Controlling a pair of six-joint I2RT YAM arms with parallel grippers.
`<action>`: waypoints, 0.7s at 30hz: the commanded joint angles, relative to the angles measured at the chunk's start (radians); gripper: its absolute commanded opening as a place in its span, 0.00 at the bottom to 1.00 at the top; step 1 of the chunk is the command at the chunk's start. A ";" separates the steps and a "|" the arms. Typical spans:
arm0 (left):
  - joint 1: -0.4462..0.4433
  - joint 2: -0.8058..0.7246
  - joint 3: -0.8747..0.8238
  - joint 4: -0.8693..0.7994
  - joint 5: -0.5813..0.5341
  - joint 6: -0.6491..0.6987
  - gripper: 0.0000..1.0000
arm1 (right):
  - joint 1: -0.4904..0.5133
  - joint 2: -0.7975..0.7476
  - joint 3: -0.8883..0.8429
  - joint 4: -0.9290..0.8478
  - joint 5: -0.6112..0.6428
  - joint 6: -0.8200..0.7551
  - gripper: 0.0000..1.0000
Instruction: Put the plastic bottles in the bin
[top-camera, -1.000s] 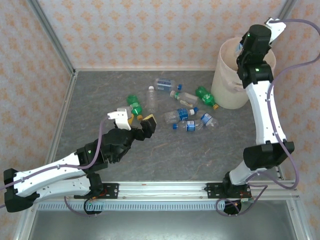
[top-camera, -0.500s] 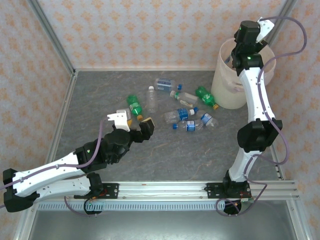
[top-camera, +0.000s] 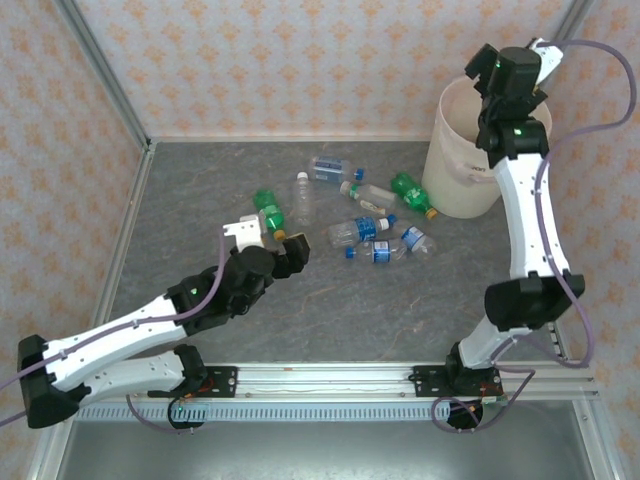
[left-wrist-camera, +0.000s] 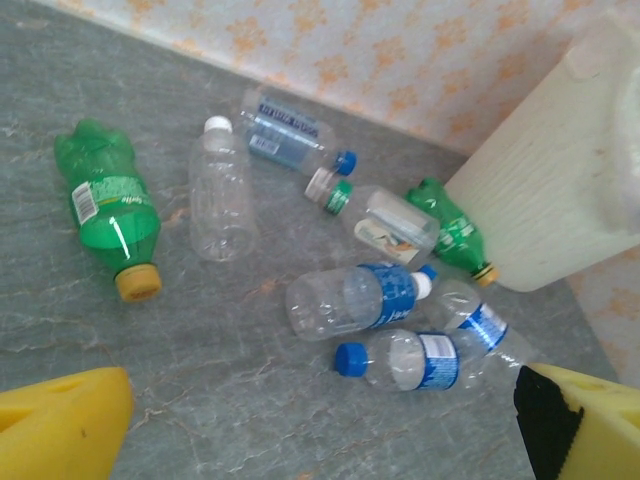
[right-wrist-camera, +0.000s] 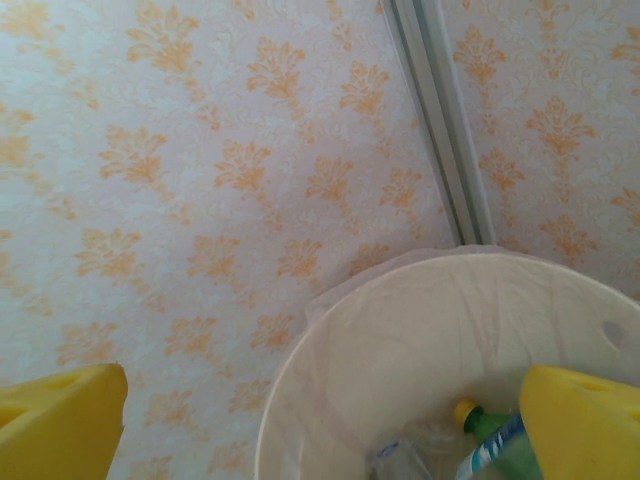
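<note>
- Left fingers (left-wrist-camera: 320, 445) spread wide and empty, over the middle of the bench, just short of the nearest green bottle (left-wrist-camera: 105, 200), which lies on its side.
- Right fingers (right-wrist-camera: 320, 430) equally wide apart, nothing held, above the mouth of the bin (right-wrist-camera: 330, 310) at the far right corner of the bench. Down inside, a dropped green bottle (right-wrist-camera: 492, 448) and a clear one (right-wrist-camera: 395, 460).
- Several loose bottles (left-wrist-camera: 360, 298) lying flat between the middle of the bench and the far edge, the rightmost up against the bin.
- Could roll the nearest green bottle off toward the left edge. A round body on its side moves as soon as one finger lands before the other.
- Could squirt a bottle out of the grip. Thin plastic buckles, and closing on a tapered neck or a cap leaves little to hold.
- Could snag two at once. The blue-capped bottle (left-wrist-camera: 410, 360) touches its neighbours, so closing there likely drags one along and drops it short of the bin.
- Could knock the bin. The small green bottle (left-wrist-camera: 450, 235) rests at its wall, leaving scant room for wide fingers.
- Could bring both arms into the same pile if the right one comes down while the left reaches in.
- Could bounce a bottle off the rim if released too near the edge.
</note>
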 joint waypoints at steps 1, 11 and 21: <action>0.023 0.079 0.098 -0.052 -0.023 -0.054 0.99 | 0.004 -0.099 -0.075 0.020 -0.073 0.016 1.00; 0.255 0.335 0.221 -0.075 0.172 -0.065 0.99 | 0.004 -0.360 -0.373 0.081 -0.324 0.058 1.00; 0.448 0.503 0.170 -0.049 0.329 -0.060 0.83 | 0.005 -0.509 -0.518 0.070 -0.534 0.085 1.00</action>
